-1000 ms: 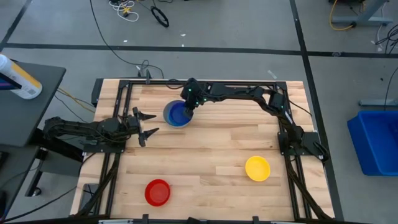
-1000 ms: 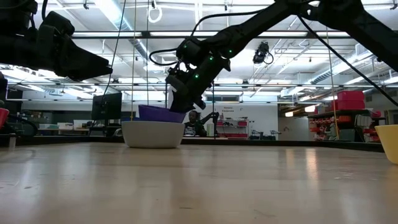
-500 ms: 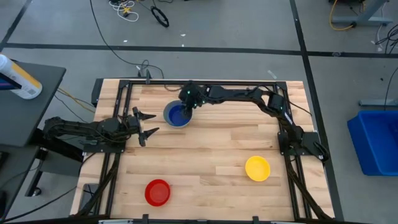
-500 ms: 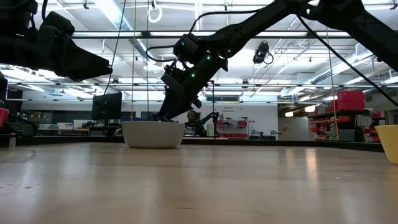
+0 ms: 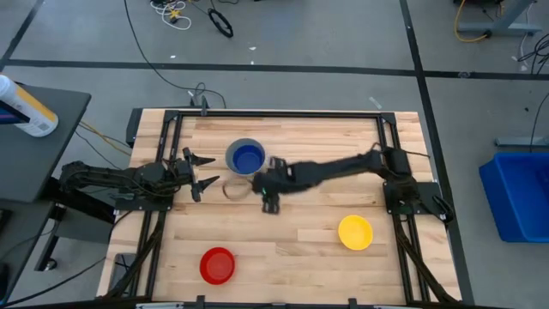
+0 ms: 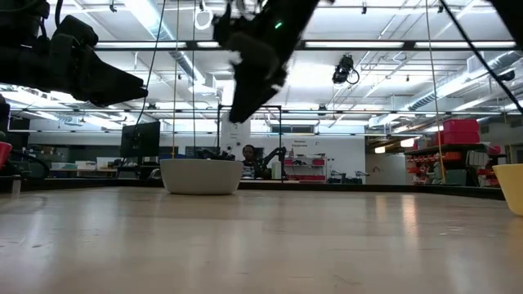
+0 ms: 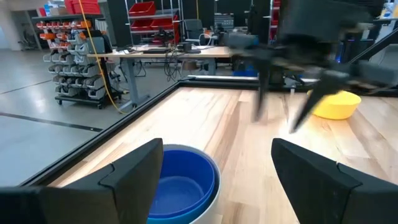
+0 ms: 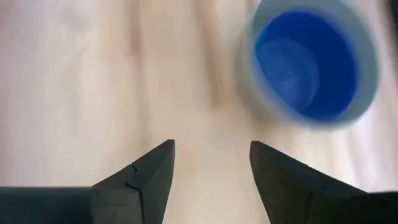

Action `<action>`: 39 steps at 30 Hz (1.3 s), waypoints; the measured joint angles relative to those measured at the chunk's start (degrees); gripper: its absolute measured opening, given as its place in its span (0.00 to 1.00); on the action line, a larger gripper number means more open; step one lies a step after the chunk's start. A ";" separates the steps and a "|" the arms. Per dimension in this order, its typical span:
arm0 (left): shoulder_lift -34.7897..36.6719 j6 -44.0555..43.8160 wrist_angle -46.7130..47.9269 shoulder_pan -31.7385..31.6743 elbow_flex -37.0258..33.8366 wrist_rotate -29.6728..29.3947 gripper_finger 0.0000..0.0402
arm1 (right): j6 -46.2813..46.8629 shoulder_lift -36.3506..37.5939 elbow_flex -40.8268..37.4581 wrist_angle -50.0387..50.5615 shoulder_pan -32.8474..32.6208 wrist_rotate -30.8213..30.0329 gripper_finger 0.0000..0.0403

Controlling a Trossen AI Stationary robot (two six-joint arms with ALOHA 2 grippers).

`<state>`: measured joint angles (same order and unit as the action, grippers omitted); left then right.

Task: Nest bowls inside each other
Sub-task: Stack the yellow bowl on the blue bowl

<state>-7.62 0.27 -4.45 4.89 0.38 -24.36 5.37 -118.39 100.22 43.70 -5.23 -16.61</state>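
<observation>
The grey bowl [image 5: 246, 158] stands on the table at the far middle, with a dark blue bowl [image 8: 309, 62] nested inside it. The yellow bowl [image 5: 355, 232] rests on its base at the near right and the red bowl [image 5: 217, 265] at the near left. My right gripper [image 5: 268, 190] hangs open and empty above the bare table, just on the near side of the grey bowl. My left gripper [image 5: 204, 172] waits to the left of the grey bowl [image 7: 180, 183], level, open and empty.
A black frame [image 5: 171, 120] borders the wooden table. Bare wood lies between the grey bowl and the two near bowls. In the low view the yellow bowl [image 6: 511, 186] shows at the right edge and the grey bowl [image 6: 200, 175] left of centre.
The dark blue bowl, held tilted over the grey bowl's rim a second ago, now sits down inside the grey bowl. My right gripper has let go of it, then risen and swung quickly away toward the table's near edge, turning as it went.
</observation>
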 joint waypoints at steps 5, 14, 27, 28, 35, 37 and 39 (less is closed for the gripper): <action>0.00 0.18 0.02 0.00 0.00 0.04 0.76 | 12.15 5.97 -8.98 6.45 -5.18 -4.10 0.56; 0.00 0.55 -0.15 0.00 0.00 0.02 0.76 | 40.49 22.45 -33.82 15.75 -13.74 -3.26 0.56; 0.00 0.03 -0.15 0.00 -0.02 -0.02 0.76 | 68.49 38.85 -50.27 20.16 -29.57 3.77 0.57; 0.00 0.00 -0.16 0.00 -0.02 -0.02 0.76 | 69.47 39.07 -50.87 19.91 -30.22 4.21 0.57; 0.00 -0.04 -0.15 0.00 -0.02 -0.02 0.76 | 71.79 39.21 -54.29 14.63 -32.30 6.21 0.55; 0.00 -0.04 -0.15 0.00 -0.02 -0.02 0.76 | 71.79 39.21 -55.50 12.31 -32.46 6.22 0.55; 0.00 -0.04 -0.15 0.00 -0.02 -0.02 0.76 | 71.79 39.21 -56.81 10.31 -32.46 6.33 0.55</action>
<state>-7.62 0.23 -4.60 4.89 0.36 -24.38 77.17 -79.18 43.41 54.01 -37.69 -10.28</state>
